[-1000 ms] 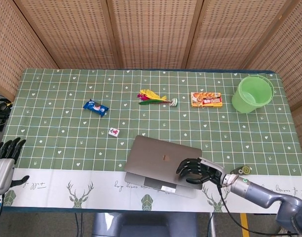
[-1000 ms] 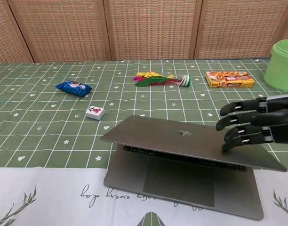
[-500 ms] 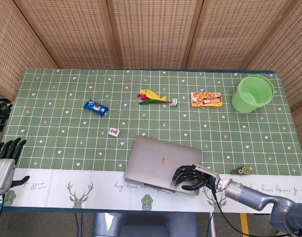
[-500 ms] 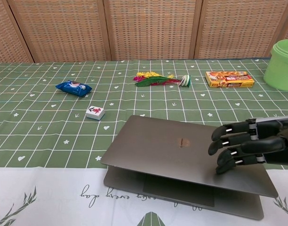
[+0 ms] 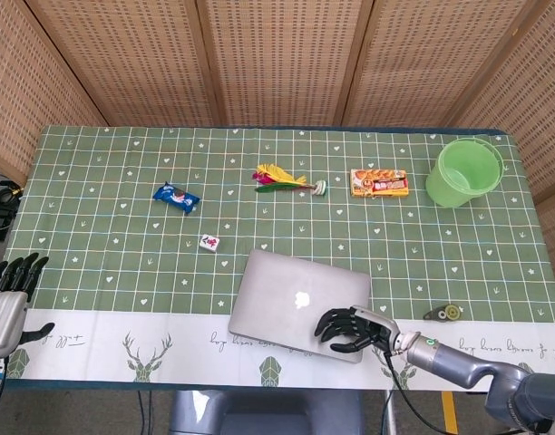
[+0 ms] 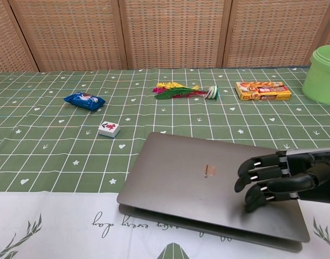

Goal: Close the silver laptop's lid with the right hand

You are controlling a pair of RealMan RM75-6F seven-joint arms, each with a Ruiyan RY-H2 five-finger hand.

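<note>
Lid nearly shut, near-centre of table
My right hand (image 6: 270, 181), fingers (image 6: 251, 175) curled and slightly spread, has pressed the silver laptop (image 5: 296, 304) lid down from half-open; thin gap remains, so I keep pushing

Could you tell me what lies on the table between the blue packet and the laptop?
A small white tile lies between the blue packet and the laptop; both views show it.

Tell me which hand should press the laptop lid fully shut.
Right. The right hand already rests on the silver laptop lid; the left hand sits far off at the table's left edge.
</note>
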